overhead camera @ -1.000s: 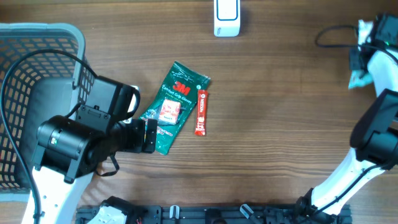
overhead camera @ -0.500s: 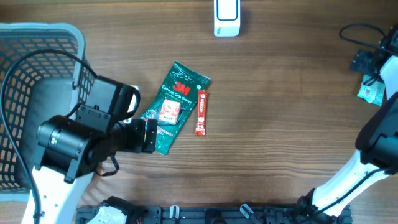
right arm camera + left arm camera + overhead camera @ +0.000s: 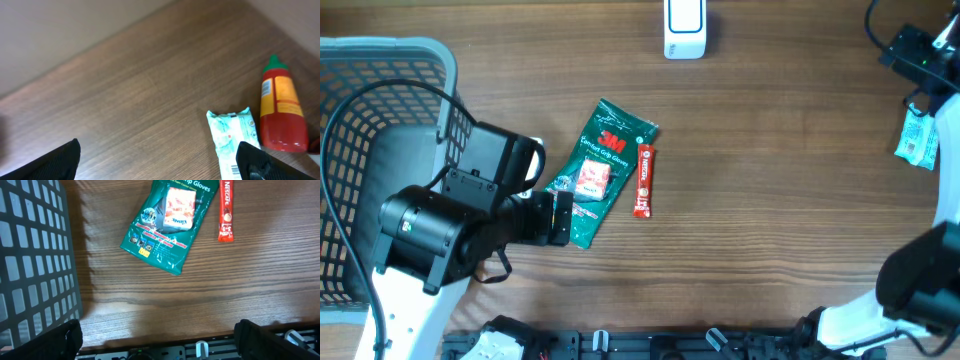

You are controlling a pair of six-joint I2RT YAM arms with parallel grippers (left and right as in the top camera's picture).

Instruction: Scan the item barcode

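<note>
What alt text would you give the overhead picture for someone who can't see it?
A green glove packet and a red Nescafe stick lie side by side mid-table. A black robot arm reaches toward them from beside a grey basket at left; a white scanner stands at the far edge.

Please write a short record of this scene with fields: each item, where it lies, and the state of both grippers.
basket: grey mesh, far left
gloves pack: green, flat, left of centre
small packet: red and white, lying on the gloves pack
coffee stick: red, right of the gloves pack
white device: far edge, probably the scanner
pale green packet: far right, beside a red sauce bottle
left gripper: open, empty
right gripper: open, empty
</note>
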